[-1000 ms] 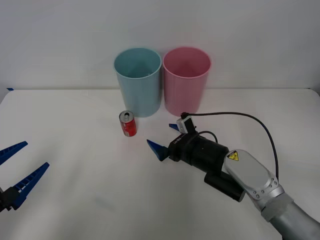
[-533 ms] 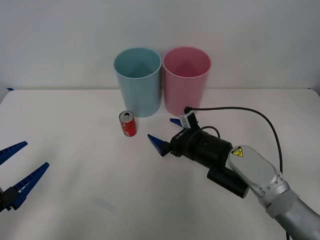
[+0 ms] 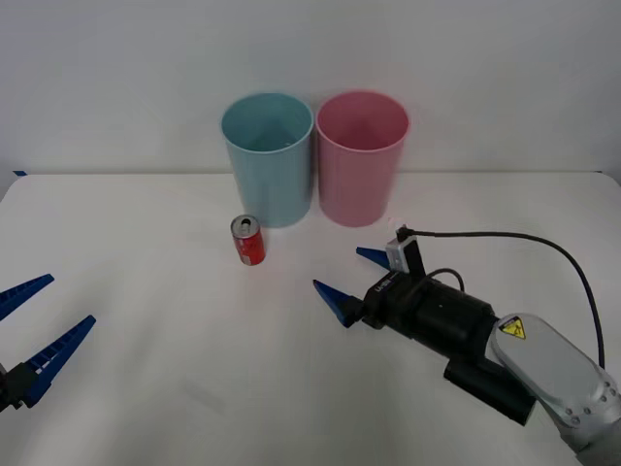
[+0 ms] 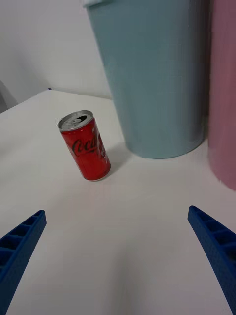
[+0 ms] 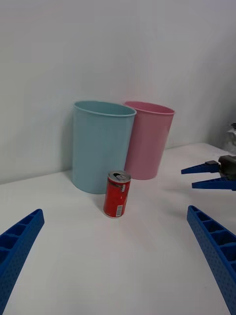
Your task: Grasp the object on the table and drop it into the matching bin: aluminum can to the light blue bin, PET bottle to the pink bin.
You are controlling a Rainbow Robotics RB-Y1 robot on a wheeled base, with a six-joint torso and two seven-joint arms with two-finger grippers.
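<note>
Two bins, light blue bin [image 3: 267,158] and pink bin [image 3: 361,155], standing touching near the tabletop's [image 3: 146,291] far edge, aluminum can [image 3: 247,240] upright just before the blue one, unobstructed. Backing away from the can, right gripper [image 3: 352,281] spread wide, empty. Idling near the left edge, left gripper [image 3: 34,325], released.

bright even light, soft shadows under can [image 4: 85,146], sharp focus, no glare

My right gripper [image 3: 356,278] has ribbed blue plastic fingers [image 4: 213,244] with a matt look. The can [image 4: 85,145] is glossy red metal with a bare silver top; the light blue bin [image 3: 268,158] and pink bin [image 3: 361,155] are smooth plastic. The table [image 3: 175,349] is plain matt white.
</note>
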